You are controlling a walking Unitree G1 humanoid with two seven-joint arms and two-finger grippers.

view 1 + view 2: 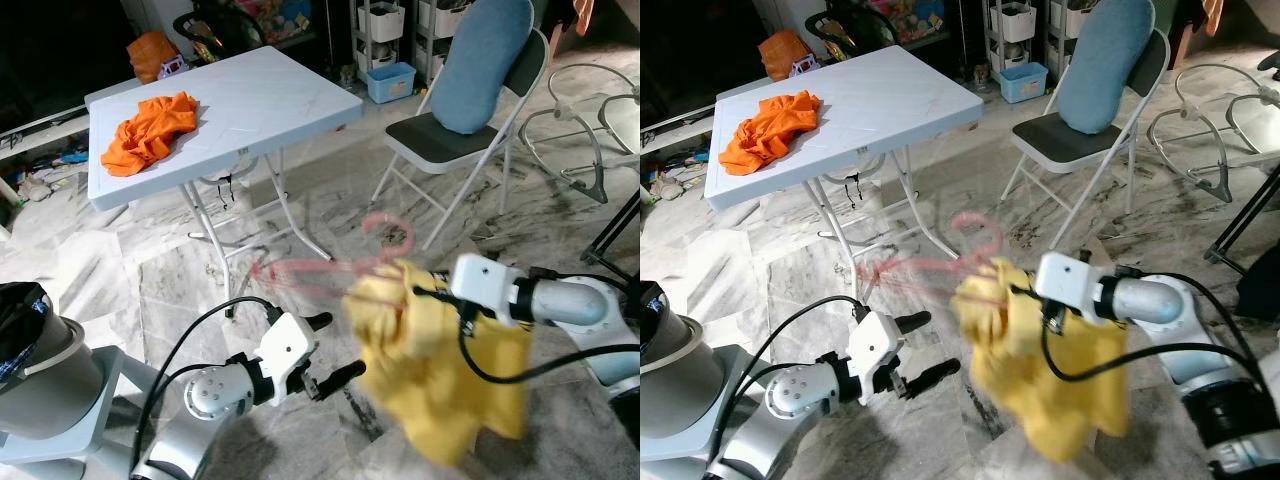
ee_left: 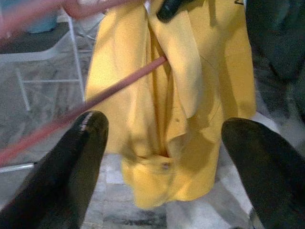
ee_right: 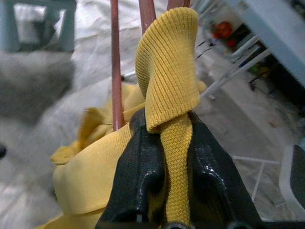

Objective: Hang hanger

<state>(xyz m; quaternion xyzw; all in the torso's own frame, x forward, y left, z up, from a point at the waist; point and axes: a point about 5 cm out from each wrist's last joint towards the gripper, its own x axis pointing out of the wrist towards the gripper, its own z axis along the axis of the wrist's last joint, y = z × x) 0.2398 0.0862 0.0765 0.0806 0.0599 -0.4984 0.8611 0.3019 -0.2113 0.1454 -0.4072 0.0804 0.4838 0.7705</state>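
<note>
- the right gripper (image 3: 164, 143) is clenched on the ribbed collar of the yellow shirt (image 1: 440, 370), holding it up over the marble floor (image 1: 120, 270).
- the pink hanger (image 1: 335, 262), blurred, sticks out of the shirt toward 10 o'clock, hook up.
- the left gripper (image 1: 325, 350) hangs released at 9 o'clock from the shirt, fingers (image 2: 66, 171) wide apart, touching nothing.
- at 11 o'clock stands a white folding table (image 1: 270, 95) with an orange cloth (image 1: 150, 130); at 1 o'clock a folding chair (image 1: 450, 140).
</note>
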